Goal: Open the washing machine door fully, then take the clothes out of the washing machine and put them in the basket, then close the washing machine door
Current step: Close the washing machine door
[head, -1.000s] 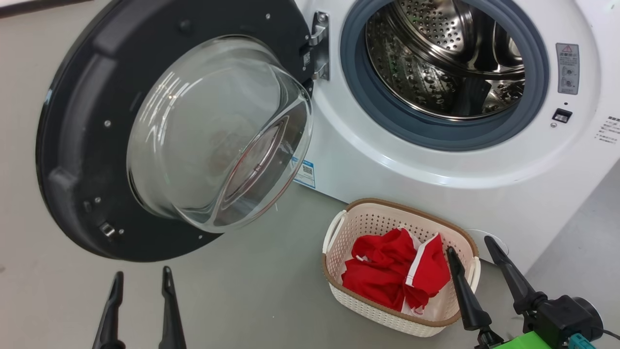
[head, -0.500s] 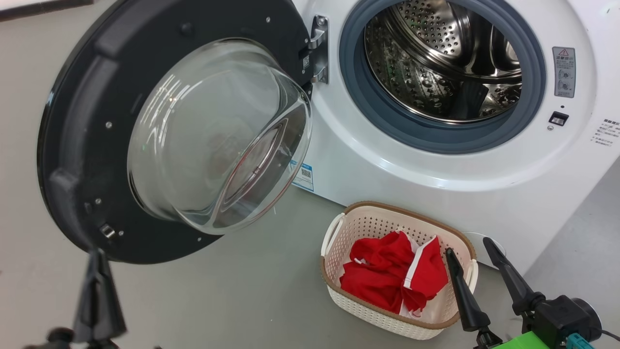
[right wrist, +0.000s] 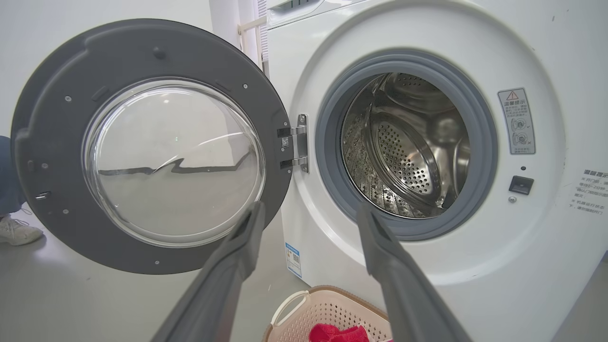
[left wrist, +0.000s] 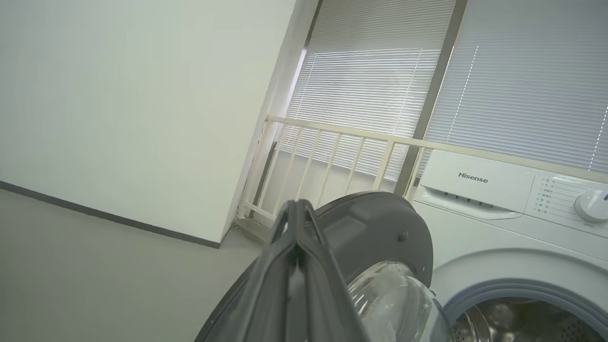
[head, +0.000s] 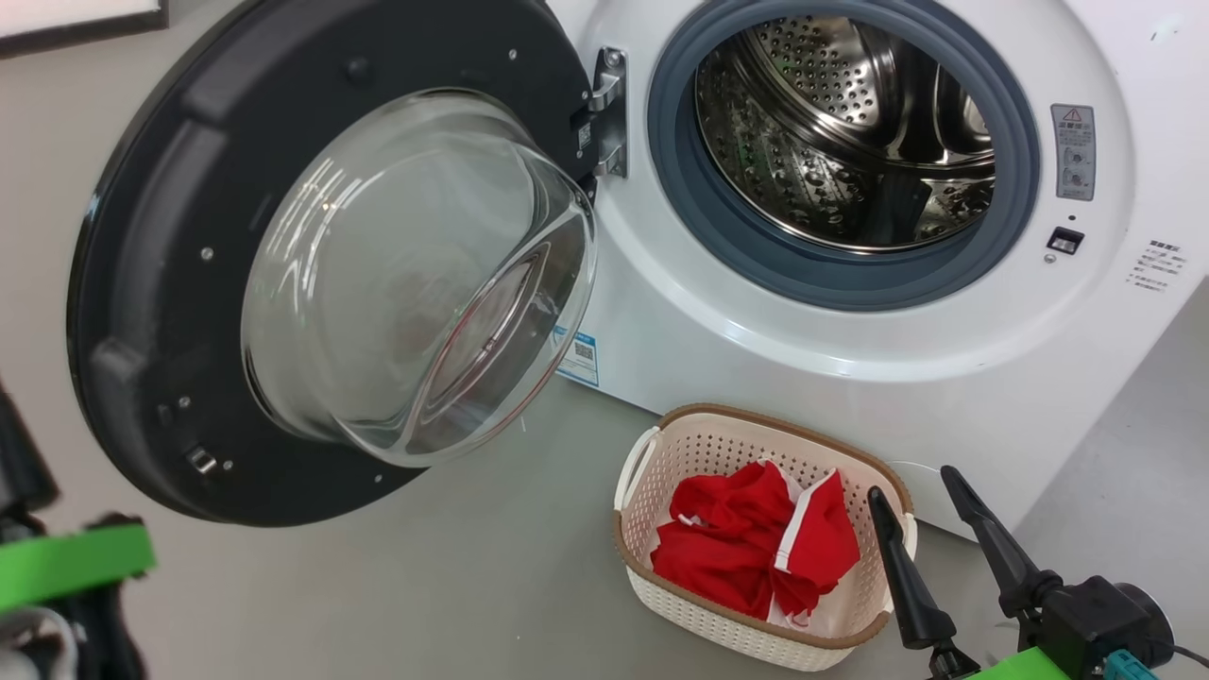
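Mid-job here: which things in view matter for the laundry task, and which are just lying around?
Job: washing machine door, washing machine, clothes, basket.
Lying about: window blinds, white railing, a person's shoe, warning sticker.

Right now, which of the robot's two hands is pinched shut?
The left hand: its dark fingers meet at the tips, with nothing between them. The right hand has its fingers spread apart.
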